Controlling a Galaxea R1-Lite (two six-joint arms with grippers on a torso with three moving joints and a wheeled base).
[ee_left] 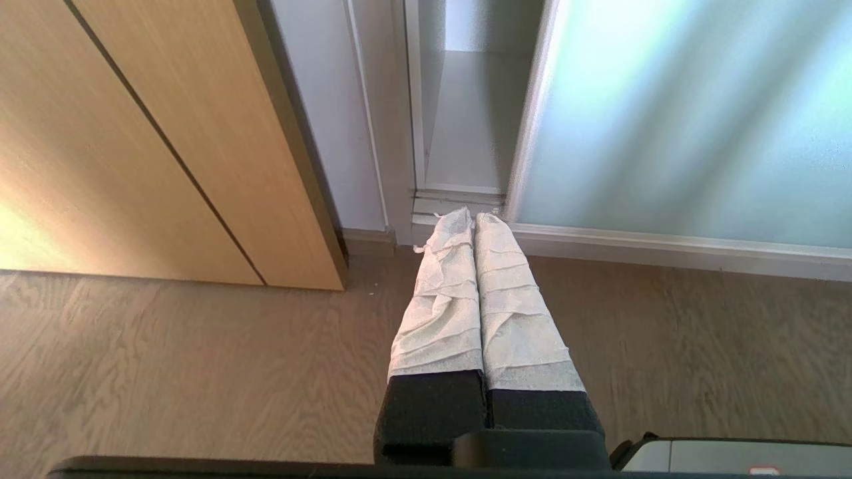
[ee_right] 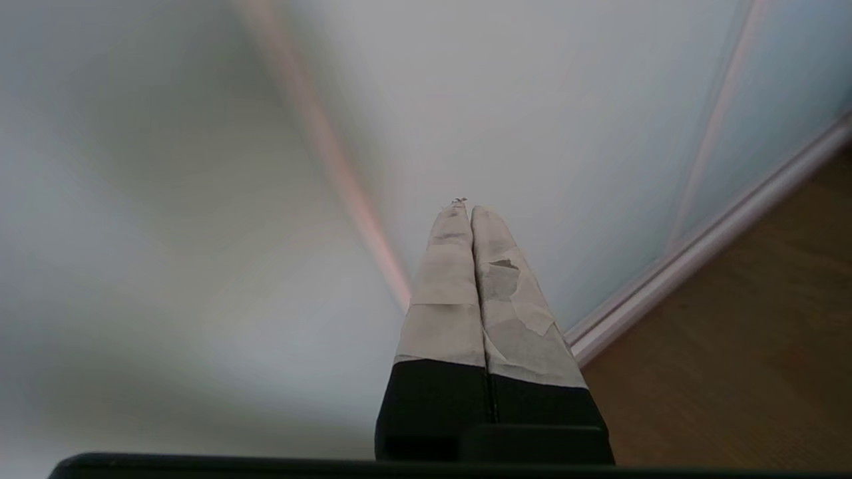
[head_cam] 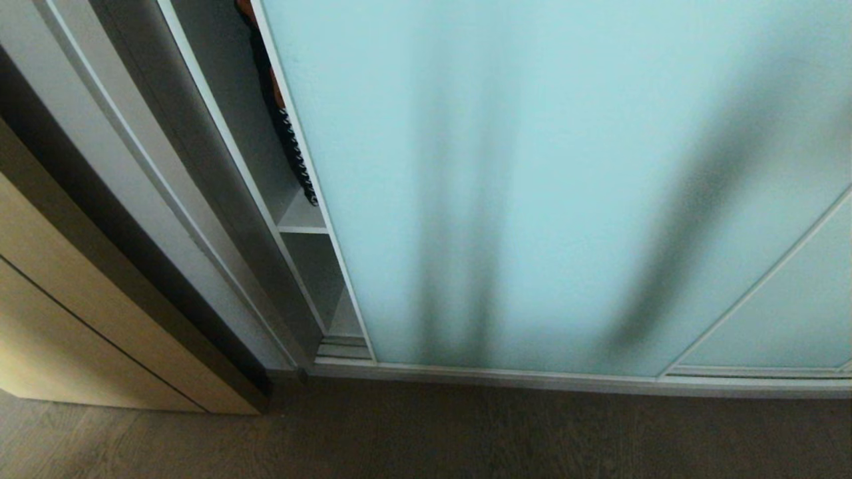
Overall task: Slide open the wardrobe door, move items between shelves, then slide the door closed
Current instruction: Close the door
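my right hand (ee_right: 464,209) is pinched fully closed with nothing in it, held up close to the frosted sliding wardrobe door (head_cam: 532,186), closed so the joined tips can push as one blunt point. the door covers most of the opening, leaving a narrow gap at its left edge where the shelves (head_cam: 303,216) show. my left hand (ee_left: 466,216) hangs low over the floor (ee_left: 200,359), also closed and empty, out of the way.
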